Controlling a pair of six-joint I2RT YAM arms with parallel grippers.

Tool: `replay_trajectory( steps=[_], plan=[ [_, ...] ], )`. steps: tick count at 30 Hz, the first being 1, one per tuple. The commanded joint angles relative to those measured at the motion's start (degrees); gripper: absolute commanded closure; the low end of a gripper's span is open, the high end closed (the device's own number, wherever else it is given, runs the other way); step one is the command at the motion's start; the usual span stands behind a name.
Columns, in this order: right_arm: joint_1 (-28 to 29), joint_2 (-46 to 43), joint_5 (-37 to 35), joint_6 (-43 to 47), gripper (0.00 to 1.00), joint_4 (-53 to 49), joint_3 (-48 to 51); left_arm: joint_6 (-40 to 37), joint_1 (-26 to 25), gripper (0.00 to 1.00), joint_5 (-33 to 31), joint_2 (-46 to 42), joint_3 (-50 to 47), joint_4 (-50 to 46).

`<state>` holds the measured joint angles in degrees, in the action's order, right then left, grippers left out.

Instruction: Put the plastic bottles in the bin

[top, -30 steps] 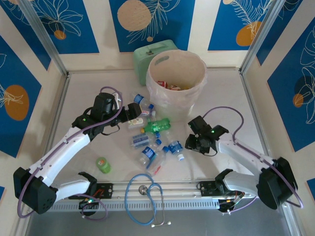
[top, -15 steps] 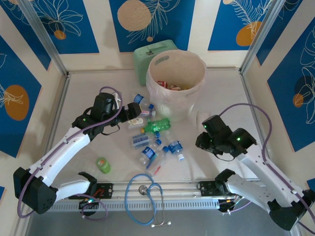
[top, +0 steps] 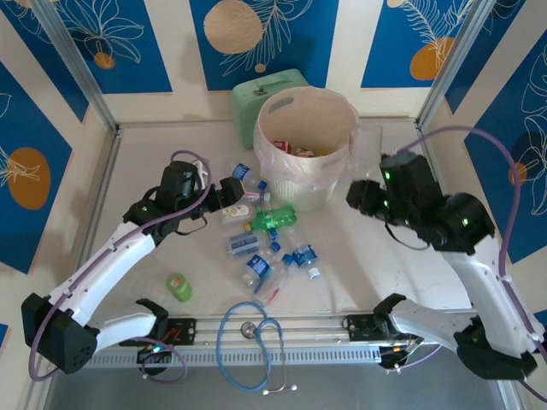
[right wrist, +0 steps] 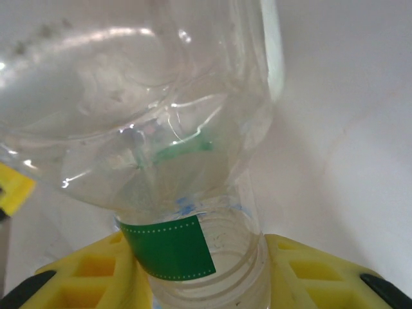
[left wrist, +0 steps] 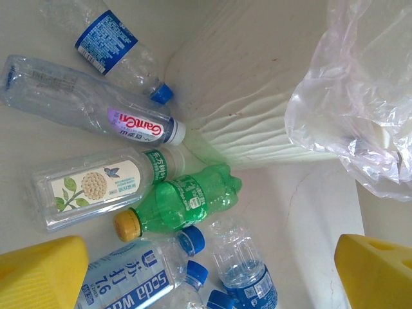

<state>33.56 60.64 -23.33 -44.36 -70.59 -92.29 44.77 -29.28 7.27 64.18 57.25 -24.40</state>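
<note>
I've got a pale table [top: 385, 256]. The bin [top: 318, 175] stands at the back, with a mint-green box [top: 256, 92] just behind it. Plastic bottles [top: 256, 248] lie scattered mid-table beside the bin. One small green bottle [top: 179, 286] sits apart, near-left. A blue stethoscope [top: 252, 337] lies at the near edge.

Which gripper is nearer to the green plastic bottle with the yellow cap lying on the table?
Left. The left gripper, open, is just left of the green plastic bottle. The right gripper, holding a clear plastic bottle, is well off to its right.

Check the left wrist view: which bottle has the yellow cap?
The green bottle, lying on its side mid-pile. The clear bottles around it show blue or white caps.
</note>
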Motion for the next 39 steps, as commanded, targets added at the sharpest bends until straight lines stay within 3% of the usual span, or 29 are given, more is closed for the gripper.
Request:
replay_trajectory(
  steps=[1, 7, 17, 20, 23, 25, 32, 39],
  plan=[
    [-1.68, 7.97, 4.07, 7.26, 0.66, 6.63, -8.46, 0.79, 0.27, 0.02, -1.08, -1.12, -0.30, 0.59],
    [-5.88, 21.25, 8.51, 11.12, 0.65, 9.51, -21.92, 0.15, 0.53, 0.02, -2.25, -2.20, -0.30, -1.17],
    [-11.71, 30.84, 15.55, 11.23, 0.63, 12.75, -26.19, 0.31, 0.89, 0.02, -2.17, -1.82, -0.96, -0.75],
    [-12.27, 31.72, 16.29, 11.04, 0.54, 13.42, -25.13, 0.31, 0.88, 0.02, -2.08, -1.43, -0.75, -0.56],
    [-12.39, 32.16, 15.29, 11.22, 0.35, 13.31, -24.38, 0.09, 0.89, 0.02, -2.01, -1.26, -0.74, -0.65],
    [-12.51, 31.96, 14.44, 11.22, 0.29, 12.94, -24.01, 0.05, 0.89, 0.02, -1.99, -1.18, -0.74, -0.72],
    [-10.29, 25.90, 11.96, 12.66, 0.24, 12.49, -20.37, -0.22, 0.98, 0.02, -2.43, -1.52, -0.74, -1.08],
    [2.97, 11.33, 7.07, 14.27, 0.24, 15.85, -3.70, 1.01, 1.24, 0.00, -1.47, -0.95, -1.49, 0.64]
  ],
)
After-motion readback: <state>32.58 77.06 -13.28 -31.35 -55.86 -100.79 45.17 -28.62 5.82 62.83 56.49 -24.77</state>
